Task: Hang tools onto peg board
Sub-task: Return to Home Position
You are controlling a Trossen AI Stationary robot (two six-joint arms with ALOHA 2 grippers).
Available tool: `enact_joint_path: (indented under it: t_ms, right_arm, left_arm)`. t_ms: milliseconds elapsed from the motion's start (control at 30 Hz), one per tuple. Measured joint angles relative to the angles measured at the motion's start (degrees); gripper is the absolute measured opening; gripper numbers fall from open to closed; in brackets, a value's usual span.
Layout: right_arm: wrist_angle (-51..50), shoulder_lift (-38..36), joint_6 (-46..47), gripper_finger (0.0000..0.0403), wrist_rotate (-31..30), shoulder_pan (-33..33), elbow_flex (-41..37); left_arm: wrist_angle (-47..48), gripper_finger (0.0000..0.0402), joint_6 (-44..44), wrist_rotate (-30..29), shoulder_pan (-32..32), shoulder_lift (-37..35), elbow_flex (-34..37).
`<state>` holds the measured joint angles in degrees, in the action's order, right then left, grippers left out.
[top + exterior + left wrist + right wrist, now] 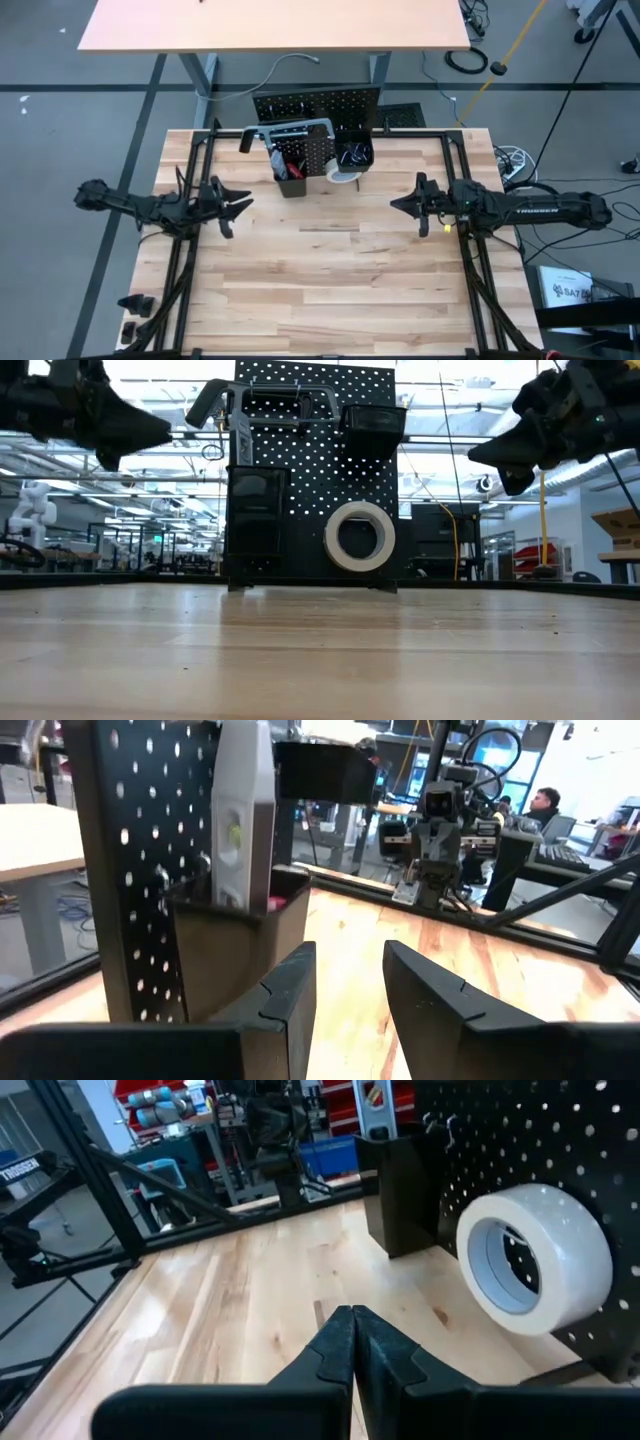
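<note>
watching the peg board point(318, 105) standing upright at the middle of the bench's point(330, 290) far edge. noting the white tape roll point(360, 536) hanging low on its face, the grey hacksaw point(290, 127) hanging across its top, the grey level point(245, 800) poking up out of the left bin point(255, 510). failing to tell apart the tools point(295, 168) sunk in that bin, or anything inside the right bin point(372, 420). finding the left gripper point(348, 948) hovering above the bench near its left edge, fingers parted, grasping nothing; the right gripper point(352, 1312) hovering near the right edge, fingers pressed together, empty.
</note>
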<state>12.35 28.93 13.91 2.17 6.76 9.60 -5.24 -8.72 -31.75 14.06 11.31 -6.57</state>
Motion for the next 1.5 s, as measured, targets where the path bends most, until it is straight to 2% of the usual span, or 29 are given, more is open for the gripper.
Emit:
enact_joint_path:
  t_ms: [167, 333, 433, 533, 667, 900, 1500]
  right_arm:
    - [2.04, -1.4, 0.76, 0.0, -0.62, 0.0, -3.44]
    - [9.96, -2.8, 2.21, 0.0, -0.61, 0.01, -8.86]
    - [8.75, -3.12, 2.6, 0.0, -0.52, 0.04, -8.85]
    - [8.91, -3.2, 1.46, 0.0, -0.5, 0.04, -8.83]
    - [6.44, -3.17, -2.29, 0.0, -0.34, 0.04, -8.8]
    - [-0.1, -3.11, -4.47, 0.0, -0.56, 0.02, -8.8]
    - [-0.48, -3.11, -4.09, 0.0, -0.64, 0.02, -8.8]
  left_arm:
    - [-1.9, 0.0121, -2.4, -0.01, 0.0, -2.34, 4.43]
    - [-0.99, 0.0121, -3.08, 0.02, 0.04, -3.68, 6.17]
    - [-0.43, 0.0121, -3.48, 0.52, 0.04, -3.69, 6.17]
    - [0.28, 0.0121, -3.17, 4.89, 0.04, -3.69, 6.17]
    - [1.99, 0.0121, -2.67, 14.48, 0.04, -3.29, 6.17]
    - [2.58, 0.0121, 3.16, 18.98, 0.04, -1.41, 6.21]
    - [2.6, 0.0121, 3.2, 18.18, 0.04, -1.2, 6.25]
